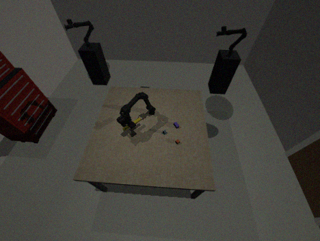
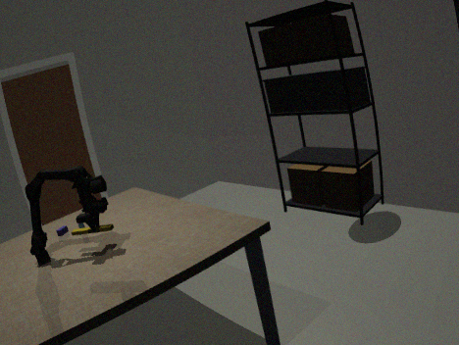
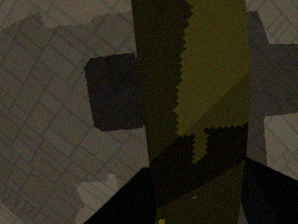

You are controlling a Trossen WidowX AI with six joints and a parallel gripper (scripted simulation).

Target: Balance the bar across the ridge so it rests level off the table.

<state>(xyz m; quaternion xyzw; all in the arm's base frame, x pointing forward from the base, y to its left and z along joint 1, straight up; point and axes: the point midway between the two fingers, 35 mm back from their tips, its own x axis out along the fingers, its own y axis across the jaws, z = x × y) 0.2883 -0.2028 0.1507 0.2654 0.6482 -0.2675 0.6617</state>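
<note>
Yellow bar [image 2: 93, 228] sits clamped in the part-closed hand [image 2: 91, 221], held just above the worktop [image 2: 196, 230]; a purple block [image 2: 62, 230] lies near it, an orange block [image 1: 177, 141] farther off.

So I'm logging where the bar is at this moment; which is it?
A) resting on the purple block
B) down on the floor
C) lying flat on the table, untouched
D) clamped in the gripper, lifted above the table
D: the yellow bar sits between the fingers of the gripper, and its shadow falls apart from it on the table.
</note>
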